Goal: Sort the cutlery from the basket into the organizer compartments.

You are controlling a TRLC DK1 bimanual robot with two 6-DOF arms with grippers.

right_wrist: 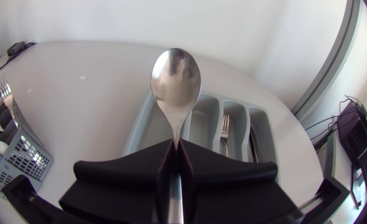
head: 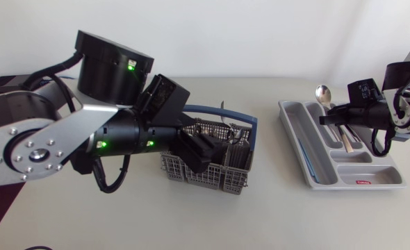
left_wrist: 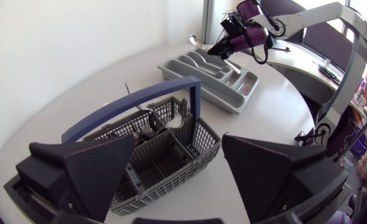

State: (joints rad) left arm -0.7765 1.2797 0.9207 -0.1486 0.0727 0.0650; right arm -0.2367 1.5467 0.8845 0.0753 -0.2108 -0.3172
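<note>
Spoon pinched in right gripper, seemingly over organizer edge

A pale beige table fills the scene, its edge curving round at the near left. A plain white wall stands along its far side. The light is soft and even, leaving only faint shadows on the tabletop.
</note>
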